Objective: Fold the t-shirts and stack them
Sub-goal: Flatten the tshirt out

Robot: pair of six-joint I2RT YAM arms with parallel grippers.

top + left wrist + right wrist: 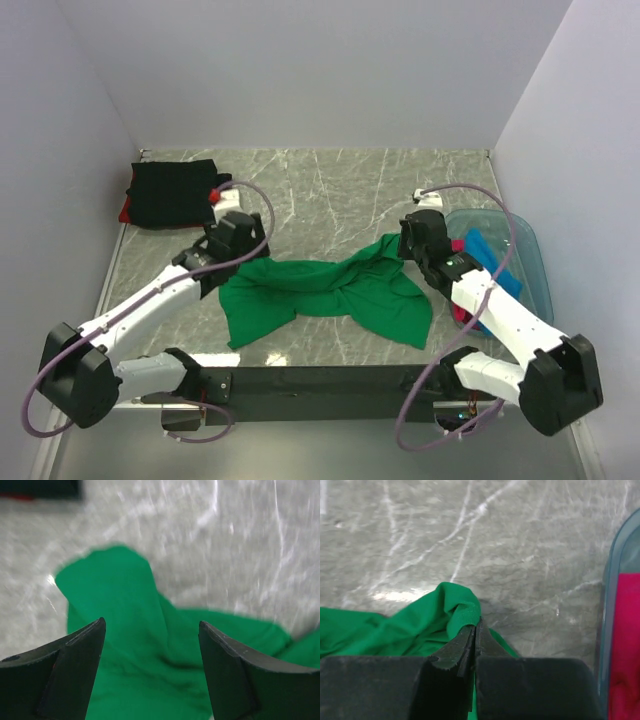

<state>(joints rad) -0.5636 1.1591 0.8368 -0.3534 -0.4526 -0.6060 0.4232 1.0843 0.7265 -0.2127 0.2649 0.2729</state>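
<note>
A bright green t-shirt (320, 295) lies crumpled across the middle of the marble table. My left gripper (245, 240) hovers over its left part, jaws open wide, with only green cloth (135, 630) showing below the gap (151, 622). My right gripper (405, 240) is shut on a ribbed edge of the green t-shirt (420, 620) at the shirt's far right corner, the cloth pinched at the fingertips (476, 622). A folded black t-shirt (172, 192) sits at the back left on top of a red one (125, 212).
A translucent blue tub (535, 260) stands at the right, holding a blue shirt (490, 255) and a pink one (462, 315); its rim (612, 580) is close to my right gripper. White walls enclose the table on three sides.
</note>
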